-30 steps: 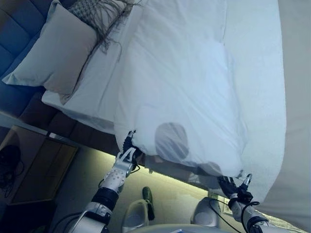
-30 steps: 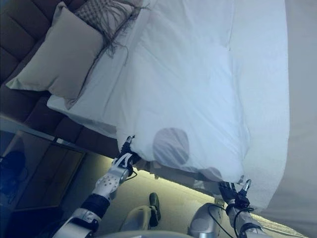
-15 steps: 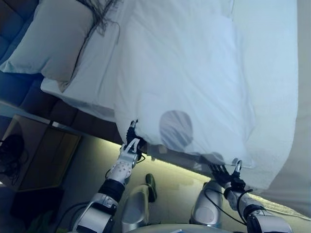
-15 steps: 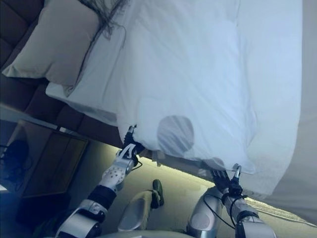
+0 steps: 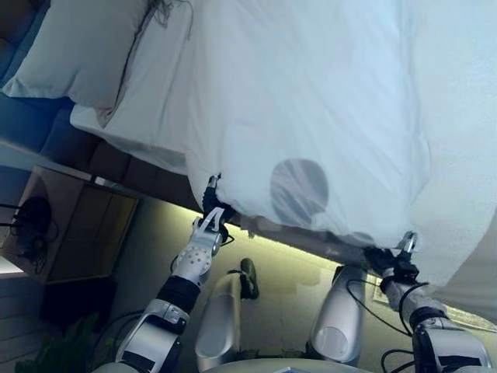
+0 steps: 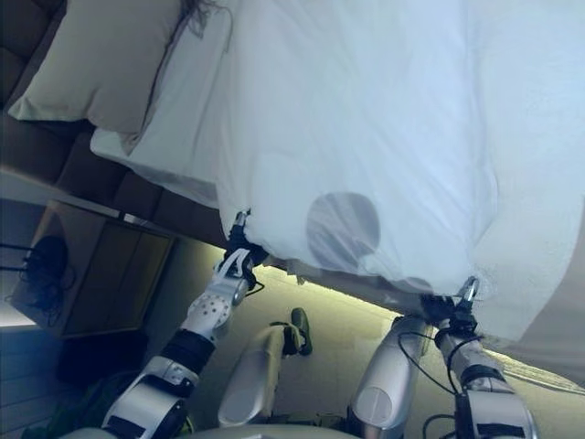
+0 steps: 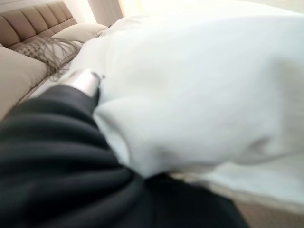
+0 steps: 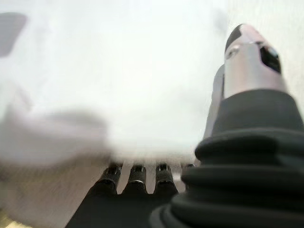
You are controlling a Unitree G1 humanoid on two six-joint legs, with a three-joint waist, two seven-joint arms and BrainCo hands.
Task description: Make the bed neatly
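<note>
duvet (image 5: 311,101), white, spread over the bed (image 5: 458,93) with its near edge hanging at the bed's near side. left hand (image 5: 203,241) at the duvet's near left corner, fingers curled round the cloth. right hand (image 5: 392,260) at the near right corner, fingers tucked under the edge, thumb above; grasp cannot be told. beige pillow (image 5: 78,47) lies at the bed's head end, left of the duvet.

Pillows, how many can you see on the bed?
2. One beige pillow leans at the headboard end; another beige pillow lies farther along the headboard. More may be hidden.
</note>
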